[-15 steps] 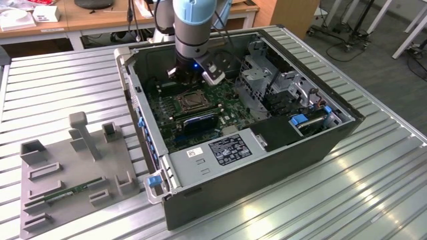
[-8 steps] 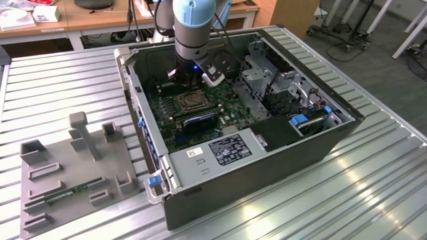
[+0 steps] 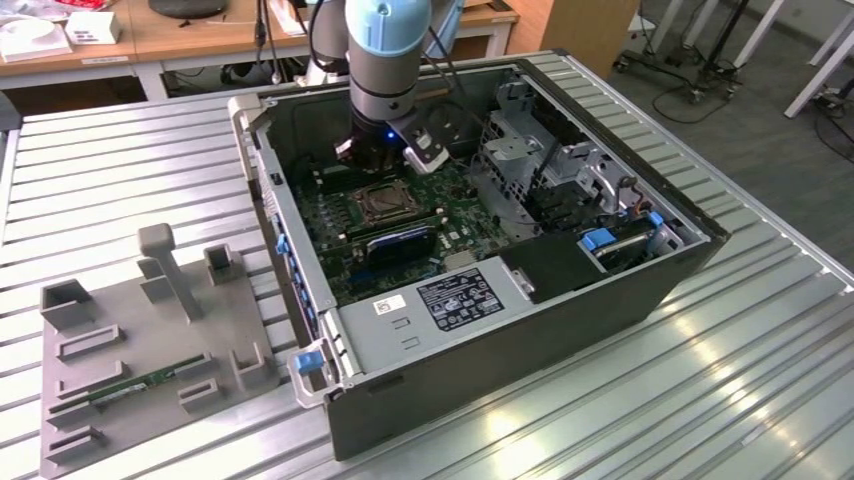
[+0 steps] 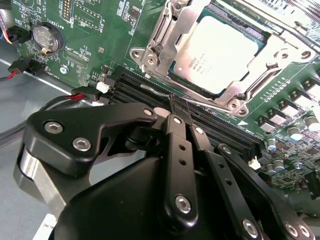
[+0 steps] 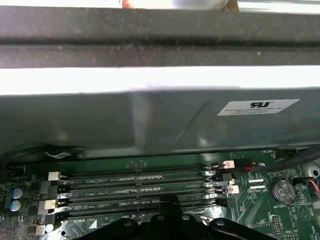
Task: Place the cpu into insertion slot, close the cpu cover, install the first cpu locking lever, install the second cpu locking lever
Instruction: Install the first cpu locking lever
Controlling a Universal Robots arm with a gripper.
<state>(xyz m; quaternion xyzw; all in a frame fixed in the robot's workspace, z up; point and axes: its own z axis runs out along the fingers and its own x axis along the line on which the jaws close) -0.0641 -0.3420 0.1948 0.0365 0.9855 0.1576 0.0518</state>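
One gripper (image 4: pixel 180 107) hanging inside the open computer case (image 3: pixel 534 330), fingers pressed together on nothing, tips hovering just above the black memory slots (image 5: pixel 140 187) beside the socket. Sitting already in the insertion slot (image 4: pixel 150 52): the cpu (image 4: pixel 217 52), pale metal face up. Lying closed over its edges in the second wrist view: the cpu cover (image 4: pixel 272 55), a silvery frame. Running along the socket's near side, between it and the memory slots: a thin wire locking lever (image 4: pixel 160 91), just ahead of the fingertips. Showing on the green motherboard (image 4: pixel 100 30) well off to one side: a round coin battery (image 4: pixel 45 36).
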